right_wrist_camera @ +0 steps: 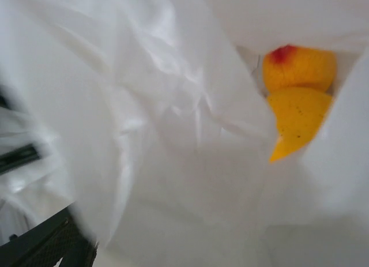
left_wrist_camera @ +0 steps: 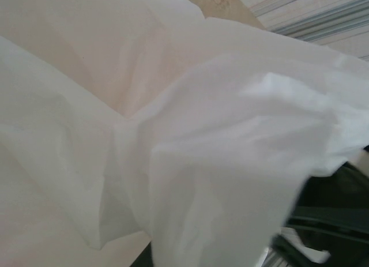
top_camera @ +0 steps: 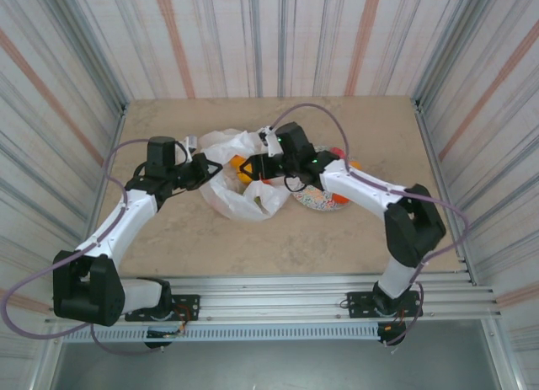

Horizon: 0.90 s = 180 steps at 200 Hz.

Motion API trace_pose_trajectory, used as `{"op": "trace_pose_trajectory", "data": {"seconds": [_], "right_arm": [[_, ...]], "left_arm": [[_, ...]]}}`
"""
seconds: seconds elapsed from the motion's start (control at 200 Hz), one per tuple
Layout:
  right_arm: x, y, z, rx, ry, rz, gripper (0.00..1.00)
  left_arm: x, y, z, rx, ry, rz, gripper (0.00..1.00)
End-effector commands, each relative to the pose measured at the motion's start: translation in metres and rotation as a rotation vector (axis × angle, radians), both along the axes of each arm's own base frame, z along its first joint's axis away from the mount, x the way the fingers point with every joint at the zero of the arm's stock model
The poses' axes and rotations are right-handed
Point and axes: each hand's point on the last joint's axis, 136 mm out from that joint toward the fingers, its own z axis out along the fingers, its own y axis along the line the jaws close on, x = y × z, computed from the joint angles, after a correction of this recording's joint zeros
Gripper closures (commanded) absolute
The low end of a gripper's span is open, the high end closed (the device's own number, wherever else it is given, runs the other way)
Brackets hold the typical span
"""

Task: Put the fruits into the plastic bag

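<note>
The plastic bag [top_camera: 244, 200] lies crumpled in the middle of the worktop [top_camera: 210, 247], between the two arms. The left fingers [top_camera: 202, 169] are clamped tight on its left rim. The right fingers [top_camera: 255, 166] hang over the bag's mouth — wide apart. Inside lie two yellow-orange fruits [right_wrist_camera: 298, 68], touching — one has a red blotch.

Plastic bag [right_wrist_camera: 173, 134] lies loose around fruits [right_wrist_camera: 298, 68]

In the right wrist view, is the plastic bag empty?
No, two yellow-orange fruits sit touching each other between the white folds of the plastic bag, one with a red spot.
</note>
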Motion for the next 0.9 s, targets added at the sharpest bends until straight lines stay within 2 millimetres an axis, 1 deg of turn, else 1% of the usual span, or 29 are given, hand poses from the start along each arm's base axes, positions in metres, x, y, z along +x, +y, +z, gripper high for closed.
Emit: {"op": "trace_pose_trajectory", "data": {"seconds": [0.0,0.12,0.2,0.256,0.301,0.371,0.511,0.571,0.646,0.701,0.767,0.897], "right_arm": [[-0.003,-0.021,0.012,0.006,-0.025,-0.029,0.23],[-0.006,-0.042,0.028,0.039,-0.049,-0.052,0.23],[-0.009,-0.06,0.033,0.031,-0.062,-0.077,0.23],[-0.013,-0.075,0.032,-0.004,-0.072,-0.106,0.23],[-0.015,-0.09,0.029,-0.066,-0.091,-0.144,0.22],[-0.02,-0.119,0.018,-0.201,-0.116,-0.219,0.22],[-0.028,-0.187,-0.01,-0.43,-0.105,-0.403,0.19],[-0.031,-0.215,-0.022,-0.489,-0.076,-0.484,0.19],[-0.035,-0.241,-0.039,-0.524,-0.035,-0.565,0.18],[-0.035,-0.255,-0.05,-0.526,0.008,-0.618,0.17],[-0.033,-0.267,-0.065,-0.528,0.07,-0.658,0.17],[-0.028,-0.275,-0.084,-0.566,0.137,-0.694,0.17]], "left_arm": [[0.0,0.002,0.006,0.001,-0.026,-0.005,1.0],[0.001,0.002,0.005,0.006,-0.024,-0.006,1.0],[0.0,0.002,0.004,0.008,-0.021,-0.005,1.0],[0.001,0.002,0.003,0.009,-0.02,-0.004,1.0],[0.001,0.002,0.004,0.008,-0.02,-0.003,1.0],[0.002,0.002,0.004,0.007,-0.02,-0.004,1.0],[0.004,0.001,0.005,0.003,-0.018,-0.008,1.0],[0.004,0.001,0.005,0.004,-0.018,-0.008,1.0],[0.004,0.001,0.005,0.005,-0.018,-0.007,1.0],[0.004,0.001,0.003,0.006,-0.015,-0.005,1.0],[0.004,0.001,0.002,0.007,-0.014,-0.005,1.0],[0.004,0.0,0.002,0.004,-0.011,-0.01,1.0]]}}
